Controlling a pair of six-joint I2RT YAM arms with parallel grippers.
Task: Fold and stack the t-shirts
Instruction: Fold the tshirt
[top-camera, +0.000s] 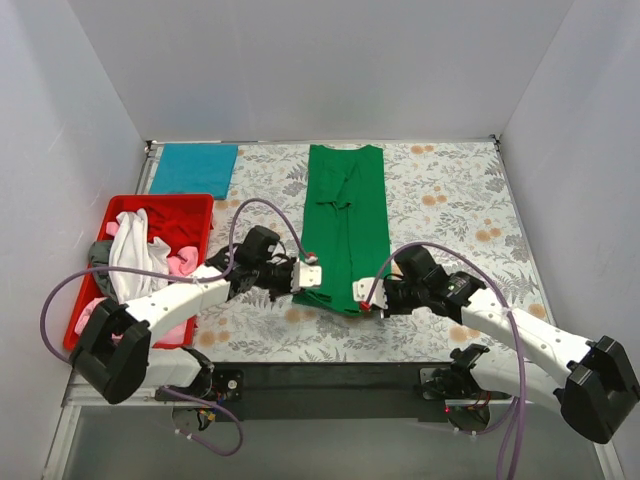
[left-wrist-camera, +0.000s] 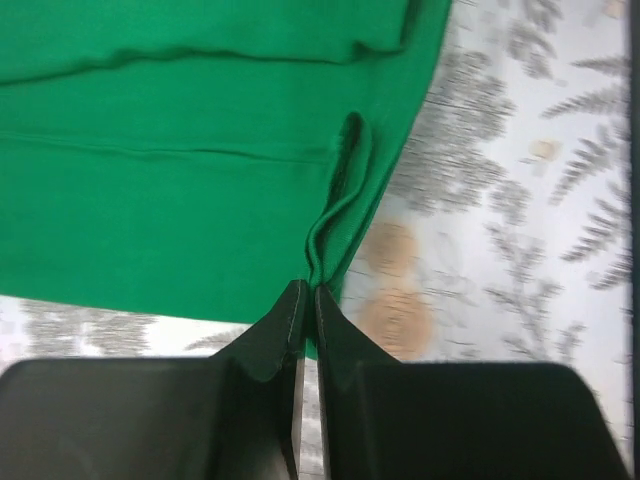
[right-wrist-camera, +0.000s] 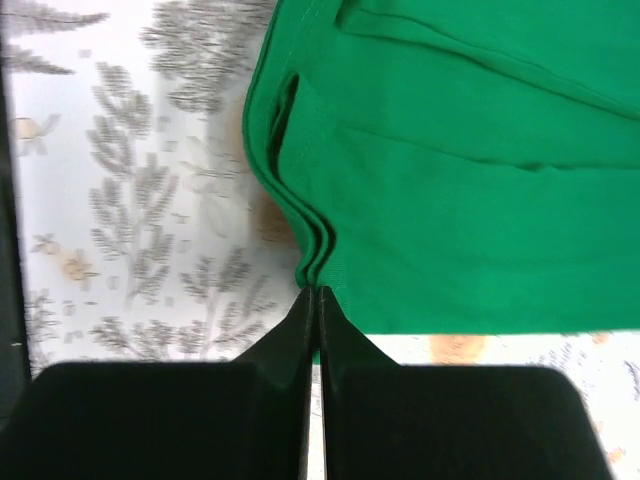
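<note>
The bright green t-shirt (top-camera: 347, 215) lies as a long narrow strip down the middle of the table, sleeves folded in. My left gripper (top-camera: 309, 276) is at its near left corner. In the left wrist view that gripper (left-wrist-camera: 309, 292) is shut on a pinched ridge of the green hem (left-wrist-camera: 340, 190). My right gripper (top-camera: 361, 293) is at the near right corner. In the right wrist view it (right-wrist-camera: 316, 292) is shut on the stacked green layers (right-wrist-camera: 480, 220). A folded teal-blue t-shirt (top-camera: 195, 168) lies flat at the back left.
A red tray (top-camera: 190, 205) at the left holds crumpled white (top-camera: 128, 250), pink (top-camera: 183, 262) and dark grey (top-camera: 100, 252) shirts. The grey floral table cloth (top-camera: 450, 200) covers the table. White walls close in the left, back and right sides.
</note>
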